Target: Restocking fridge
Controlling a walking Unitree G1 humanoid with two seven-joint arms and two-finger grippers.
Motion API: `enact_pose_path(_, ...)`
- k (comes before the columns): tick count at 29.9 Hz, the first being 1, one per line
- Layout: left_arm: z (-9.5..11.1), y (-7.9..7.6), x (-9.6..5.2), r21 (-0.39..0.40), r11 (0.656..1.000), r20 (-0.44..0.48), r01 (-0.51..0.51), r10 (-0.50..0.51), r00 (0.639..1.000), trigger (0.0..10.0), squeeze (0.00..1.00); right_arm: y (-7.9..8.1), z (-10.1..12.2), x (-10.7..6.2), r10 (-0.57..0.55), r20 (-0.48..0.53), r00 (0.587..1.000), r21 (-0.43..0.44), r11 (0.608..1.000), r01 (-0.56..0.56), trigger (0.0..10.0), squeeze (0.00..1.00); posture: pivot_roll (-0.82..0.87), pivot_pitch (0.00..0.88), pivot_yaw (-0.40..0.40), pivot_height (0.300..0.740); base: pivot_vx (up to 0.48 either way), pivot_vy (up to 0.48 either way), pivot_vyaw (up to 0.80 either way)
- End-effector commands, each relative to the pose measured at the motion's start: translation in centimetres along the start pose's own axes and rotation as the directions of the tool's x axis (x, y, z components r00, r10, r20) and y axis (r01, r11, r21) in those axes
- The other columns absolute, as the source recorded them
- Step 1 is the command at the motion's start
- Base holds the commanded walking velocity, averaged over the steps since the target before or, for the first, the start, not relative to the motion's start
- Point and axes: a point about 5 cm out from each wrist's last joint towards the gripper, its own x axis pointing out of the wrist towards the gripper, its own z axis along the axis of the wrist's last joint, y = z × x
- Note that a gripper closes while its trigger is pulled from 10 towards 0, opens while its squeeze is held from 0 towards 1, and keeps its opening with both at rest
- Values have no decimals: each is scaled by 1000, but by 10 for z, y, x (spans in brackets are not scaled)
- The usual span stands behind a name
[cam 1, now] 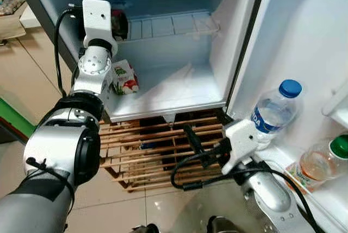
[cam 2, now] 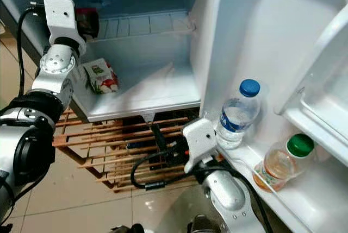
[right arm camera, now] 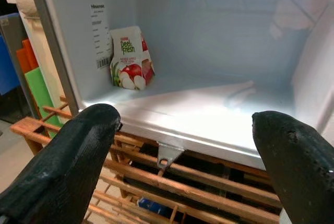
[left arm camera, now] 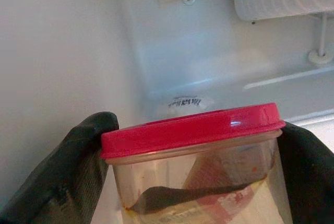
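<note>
Left gripper [left arm camera: 193, 182] raised inside the open fridge [cam 1: 179, 89] at its upper left, black fingers [left arm camera: 62, 177] pinching a clear jar with a red lid [left arm camera: 193, 130] by both sides. Below it, at the left of the fridge floor, a small juice carton [cam 1: 125, 76] printed with apples. Right gripper [right arm camera: 182, 145] low, just in front of the fridge's near edge, fingers spread wide and holding nothing. On the right, in the door shelf [cam 2: 321, 200]: a blue-capped water bottle [cam 2: 237, 114], then a green-capped bottle [cam 2: 281, 161] of pale drink.
</note>
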Motion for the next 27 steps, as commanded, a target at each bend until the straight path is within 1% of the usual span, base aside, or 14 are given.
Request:
enact_pose_path(1, -6, 9, 0, 15, 999, -46, -42, 42, 998, 10000, 0, 3, 2, -4, 2, -3, 1000, 0, 1000, -2, 10000, 43, -317, 178, 103, 740, 0, 0, 0)
enact_pose_path(2, -12, 10, -2, 19, 999, -75, -51, 52, 996, 10000, 824, 2, 2, -7, -3, -11, 1000, 0, 1000, 3, 10000, 43, -324, 186, 101, 740, 0, 0, 0)
enact_pose_path(3, -15, 10, -3, 15, 998, -93, -55, 56, 994, 10000, 1000, 2, 2, -8, -5, -15, 1000, 1, 1000, 5, 10000, 43, -327, 190, 100, 740, 0, 0, 0)
enact_pose_path(4, -15, 10, -3, 15, 998, -93, -55, 56, 994, 10000, 1000, 2, 2, -8, -5, -15, 1000, 1, 1000, 5, 10000, 43, -327, 190, 100, 740, 0, 0, 0)
enact_pose_path(5, -24, 12, -6, -3, 998, -139, -68, 67, 988, 10000, 1000, 2, 1, -10, -6, -22, 1000, 2, 1000, 6, 10000, 39, -329, 196, 96, 740, 0, 0, 0)
enact_pose_path(7, -32, 13, -9, -29, 996, -182, -82, 75, 980, 10000, 1000, 3, 1, -10, -4, -27, 1000, 4, 1000, 4, 10000, 43, -328, 199, 92, 740, 0, 0, 0)
enact_pose_path(12, -38, 11, -12, -50, 995, -227, -85, 72, 971, 10000, 1000, 4, 0, -11, -2, -35, 999, 6, 1000, 2, 10000, 43, -324, 203, 88, 740, 0, 0, 0)
enact_pose_path(13, -41, 8, -12, -45, 996, -246, -82, 68, 967, 10000, 1000, 4, 0, -11, -1, -39, 999, 7, 1000, 1, 10000, 43, -324, 203, 88, 740, 0, 0, 0)
enact_pose_path(14, -43, 9, -13, -50, 994, -264, -99, 83, 961, 10000, 1000, 5, 0, -11, 1, -41, 999, 8, 1000, 0, 10000, 43, -318, 205, 87, 740, 0, 0, 0)
enact_pose_path(15, -43, 9, -13, -50, 994, -264, -99, 83, 961, 10000, 1000, 5, 0, -11, 1, -41, 999, 8, 1000, 0, 10000, 43, -318, 205, 87, 740, 0, 0, 0)
enact_pose_path(16, -41, 9, -12, -22, 994, -267, -112, 102, 958, 10000, 1000, 5, 0, -10, 3, -42, 999, 8, 1000, -3, 10000, 43, -316, 205, 86, 740, 0, 0, 0)
enact_pose_path(20, -27, 6, -5, -11, 994, -230, -110, 105, 968, 10000, 1000, 6, -1, -8, 8, -43, 999, 8, 1000, -8, 10000, 47, -316, 204, 89, 740, 0, 0, 0)
enact_pose_path(25, -23, 5, -3, -28, 992, -232, -120, 110, 967, 10000, 1000, 6, -1, -8, 4, -47, 999, 8, 1000, -3, 10000, 47, -314, 201, 94, 740, 0, 0, 0)
enact_pose_path(27, -23, 3, -3, -22, 993, -235, -115, 107, 966, 10000, 1000, 6, -2, -8, 0, -48, 999, 10, 1000, 0, 10000, 43, -310, 198, 96, 740, 0, 0, 0)
